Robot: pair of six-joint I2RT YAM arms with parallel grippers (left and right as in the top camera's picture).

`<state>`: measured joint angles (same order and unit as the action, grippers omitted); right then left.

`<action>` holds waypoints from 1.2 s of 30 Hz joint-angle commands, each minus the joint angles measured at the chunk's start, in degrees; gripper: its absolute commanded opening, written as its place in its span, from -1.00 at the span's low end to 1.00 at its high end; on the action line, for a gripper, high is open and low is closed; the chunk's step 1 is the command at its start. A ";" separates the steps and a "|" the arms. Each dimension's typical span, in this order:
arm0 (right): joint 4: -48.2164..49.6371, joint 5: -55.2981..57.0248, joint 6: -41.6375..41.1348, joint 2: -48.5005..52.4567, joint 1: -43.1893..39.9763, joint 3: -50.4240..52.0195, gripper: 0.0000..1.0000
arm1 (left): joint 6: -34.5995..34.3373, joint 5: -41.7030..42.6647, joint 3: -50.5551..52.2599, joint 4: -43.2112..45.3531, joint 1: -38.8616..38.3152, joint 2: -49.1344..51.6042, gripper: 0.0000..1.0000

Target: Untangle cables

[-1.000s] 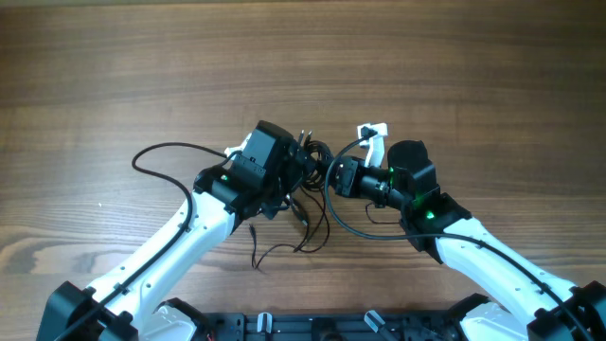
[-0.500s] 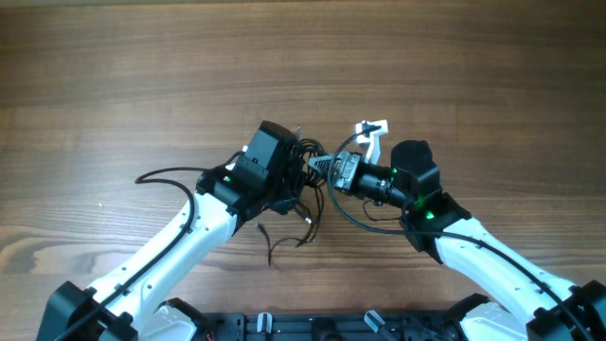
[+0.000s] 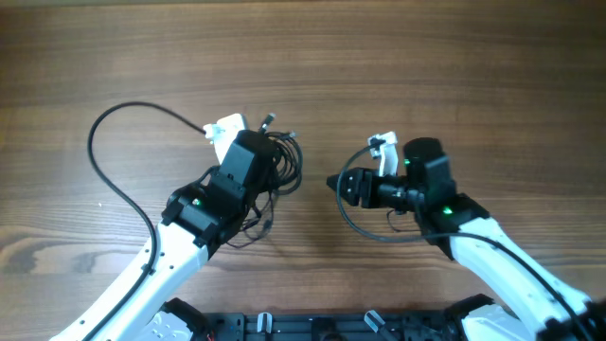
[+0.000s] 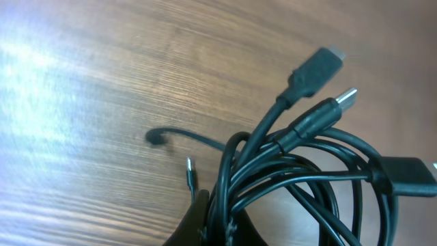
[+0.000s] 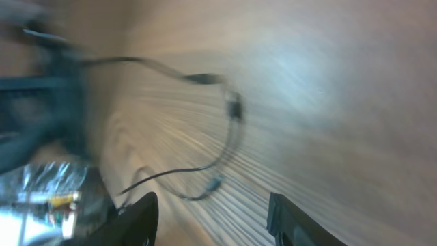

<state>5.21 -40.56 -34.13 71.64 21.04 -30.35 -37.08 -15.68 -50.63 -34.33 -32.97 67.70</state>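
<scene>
On table (image 3: pixel 426 57), cables (image 3: pixel 281 159) in left fingers (image 4: pixel 196 229)

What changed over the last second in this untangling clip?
The left gripper closed on the cables and pulled them away toward its own side. The right gripper let go, opened and backed off toward its side, with nothing between its fingers. The cables remain one tangled bundle.

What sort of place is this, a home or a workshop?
Most likely a robotics lab bench: two white robot arms work over a plain wooden table, and the left gripper clamps a tangle of black cables.
</scene>
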 commanded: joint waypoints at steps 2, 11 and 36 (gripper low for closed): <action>8.44 -13.14 6.29 -5.03 -0.28 -0.39 0.05 | 18.10 8.50 -0.04 2.08 0.02 -0.55 -0.92; 11.96 -8.76 0.31 -3.48 1.31 -0.39 -0.08 | 23.19 16.31 -0.04 4.57 0.02 -0.55 -0.92; 16.57 -14.05 -7.91 5.73 2.67 -0.39 -0.91 | -9.62 -7.34 -0.04 -7.54 8.76 -0.55 -0.92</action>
<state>21.93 -49.98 -41.41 76.93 26.44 -30.48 -29.08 -9.67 -50.63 -38.11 -32.32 67.68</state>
